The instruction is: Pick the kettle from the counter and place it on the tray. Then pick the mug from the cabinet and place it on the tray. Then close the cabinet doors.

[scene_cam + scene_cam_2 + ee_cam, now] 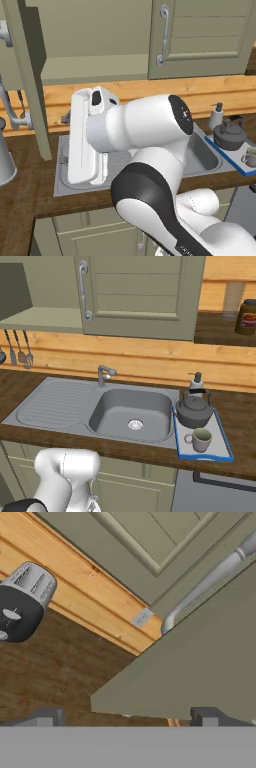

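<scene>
The gripper [127, 717] is standing wide open with nothing between its tips, facing the edge of an open sage-green cabinet door [200, 667] that is slanting across the hand view, seemingly lining up to push it shut. Beyond it the same door's silver bar handle [210, 577] is showing. Over on the brown surface [45, 381] right of the sink [130, 413], the kettle [194, 410] and the mug [200, 439] are both sitting on the blue-rimmed tray [226, 446], so only the doors appear to remain. The left door [27, 75] is hanging open; the right door [140, 296] is looking closed.
</scene>
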You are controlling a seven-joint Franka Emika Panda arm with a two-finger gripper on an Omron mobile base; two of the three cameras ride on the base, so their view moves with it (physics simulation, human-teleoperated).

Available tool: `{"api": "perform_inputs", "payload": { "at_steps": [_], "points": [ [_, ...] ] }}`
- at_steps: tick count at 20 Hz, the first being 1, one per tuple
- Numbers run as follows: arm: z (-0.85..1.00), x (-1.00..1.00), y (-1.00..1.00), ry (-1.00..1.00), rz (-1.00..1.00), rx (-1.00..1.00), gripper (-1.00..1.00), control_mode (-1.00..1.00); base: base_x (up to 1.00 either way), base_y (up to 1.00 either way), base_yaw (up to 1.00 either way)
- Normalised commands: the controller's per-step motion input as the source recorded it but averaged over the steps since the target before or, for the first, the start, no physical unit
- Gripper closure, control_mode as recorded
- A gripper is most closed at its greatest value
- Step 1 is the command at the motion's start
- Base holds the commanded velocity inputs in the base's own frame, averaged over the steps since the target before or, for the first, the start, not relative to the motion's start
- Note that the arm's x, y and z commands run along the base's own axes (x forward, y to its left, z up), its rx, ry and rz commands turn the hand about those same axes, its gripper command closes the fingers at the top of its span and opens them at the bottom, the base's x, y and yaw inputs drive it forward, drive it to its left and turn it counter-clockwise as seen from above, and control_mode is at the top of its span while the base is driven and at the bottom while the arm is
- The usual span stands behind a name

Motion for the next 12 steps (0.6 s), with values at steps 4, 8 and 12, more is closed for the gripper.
{"api": "perform_inputs", "payload": {
  "at_steps": [4, 8, 12],
  "points": [
    [0.02, -0.21, 0.33, -0.17, 0.17, 0.0, -1.0, -1.0, 0.0, 0.0, 0.0],
    [0.11, -0.24, 0.36, -0.29, 0.13, 0.0, -1.0, -1.0, 0.0, 0.0, 0.0],
    [0.04, -0.11, 0.53, -0.46, 0.08, -0.09, -1.0, -1.0, 0.0, 0.0, 0.0]
  ]
}}
